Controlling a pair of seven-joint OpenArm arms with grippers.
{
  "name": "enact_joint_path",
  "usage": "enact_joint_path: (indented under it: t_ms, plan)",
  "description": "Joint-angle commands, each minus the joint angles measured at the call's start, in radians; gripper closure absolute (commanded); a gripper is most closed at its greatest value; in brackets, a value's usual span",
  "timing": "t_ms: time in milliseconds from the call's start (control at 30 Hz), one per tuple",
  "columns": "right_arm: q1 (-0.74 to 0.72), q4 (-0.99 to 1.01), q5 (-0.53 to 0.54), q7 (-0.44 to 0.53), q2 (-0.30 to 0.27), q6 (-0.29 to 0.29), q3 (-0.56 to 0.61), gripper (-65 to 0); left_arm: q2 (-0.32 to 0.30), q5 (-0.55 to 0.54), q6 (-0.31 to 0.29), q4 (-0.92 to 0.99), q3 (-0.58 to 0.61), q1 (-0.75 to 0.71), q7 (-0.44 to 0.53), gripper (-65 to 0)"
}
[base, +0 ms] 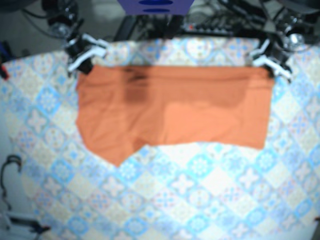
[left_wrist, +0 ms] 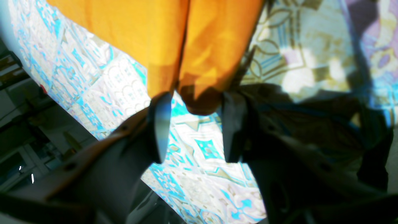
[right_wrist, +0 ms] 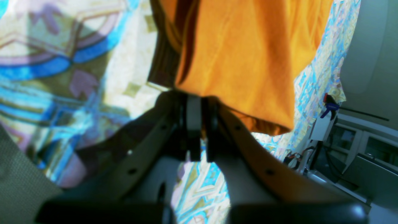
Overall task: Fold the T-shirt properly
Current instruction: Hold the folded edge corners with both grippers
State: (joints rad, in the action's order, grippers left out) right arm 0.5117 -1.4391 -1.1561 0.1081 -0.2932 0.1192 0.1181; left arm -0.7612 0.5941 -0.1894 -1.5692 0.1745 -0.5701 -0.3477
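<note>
The orange T-shirt [base: 170, 110] lies spread across the far half of the table, its top edge running straight between both grippers. My right gripper [base: 85, 55] is at the shirt's far left corner. In the right wrist view its fingers [right_wrist: 194, 124] are pressed together on the hem of the orange cloth [right_wrist: 242, 46]. My left gripper [base: 270, 60] is at the far right corner. In the left wrist view the left gripper [left_wrist: 197, 96] stands open, fingers [left_wrist: 161, 124] well apart, with a bunched corner of the shirt [left_wrist: 140, 31] hanging between the tips.
A blue-and-white patterned tablecloth [base: 200, 190] covers the table. A blue clamp [right_wrist: 329, 105] grips the cloth at the table's edge. Cables and equipment [base: 220, 20] crowd the far side, and a cable loop [base: 10, 167] sits at the near left.
</note>
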Motion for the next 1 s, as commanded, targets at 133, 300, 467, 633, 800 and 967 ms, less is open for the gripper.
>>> enact_joint_path:
  t_ms: [133, 300, 467, 633, 800, 967]
  plan:
    - [0.008, -0.007, -0.005, 0.011, -0.004, 0.017, 0.002, -0.2, -0.011, 0.003, 0.011, -0.012, -0.005, 0.0, -0.001, -26.1]
    - [0.014, -0.007, -0.005, 0.011, -0.004, 0.017, 0.002, -0.2, -0.011, 0.003, 0.011, -0.012, -0.005, 0.0, -0.001, -26.2]
    - [0.014, -0.007, -0.005, 0.011, -0.004, 0.017, 0.002, -0.2, -0.011, 0.003, 0.009, -0.012, -0.003, 0.0, -0.001, -26.2]
    - [0.014, -0.007, -0.005, 0.011, -0.004, 0.017, 0.002, -0.2, -0.011, 0.003, 0.009, -0.012, -0.003, 0.0, -0.001, -30.0]
    - [0.014, -0.007, -0.005, 0.011, -0.004, 0.017, 0.002, -0.2, -0.011, 0.003, 0.009, -0.01, -0.003, 0.0, -0.001, -36.7]
    - [0.014, -0.007, -0.005, 0.011, -0.004, 0.017, 0.002, -0.2, -0.011, 0.003, 0.009, 0.045, 0.009, 0.023, 0.003, -36.5]
